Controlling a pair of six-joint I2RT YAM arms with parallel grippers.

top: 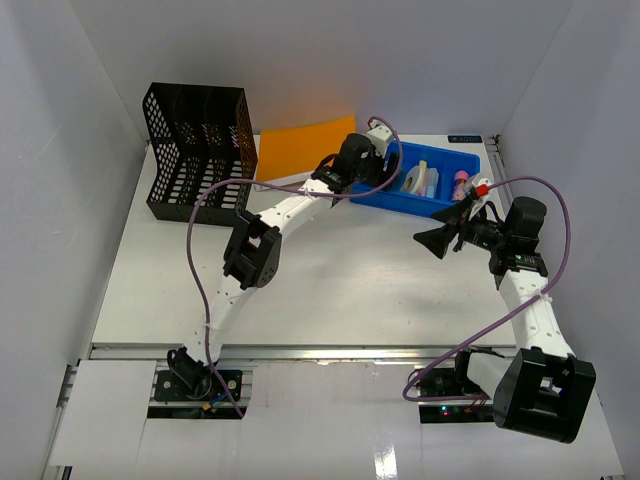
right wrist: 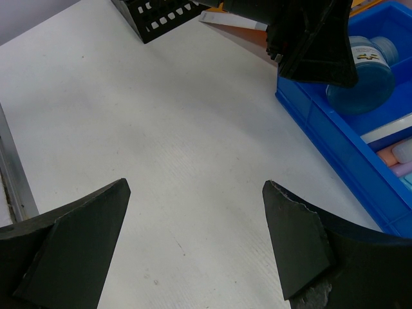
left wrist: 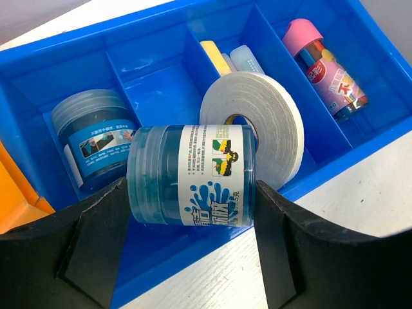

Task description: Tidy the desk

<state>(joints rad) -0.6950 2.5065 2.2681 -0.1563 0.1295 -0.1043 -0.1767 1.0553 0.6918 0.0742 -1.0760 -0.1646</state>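
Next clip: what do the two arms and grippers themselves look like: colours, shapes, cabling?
Both the left arm and right arm have white tubular links joined by boxy black joint housings, with a thin purple cable looping alongside each. The left gripper and right gripper are matte black, each with two broad, wedge-shaped fingers; one right fingertip looks chipped.

Right pincer point(right wrist: 194, 193) wide over desk point(right wrist: 129, 96)
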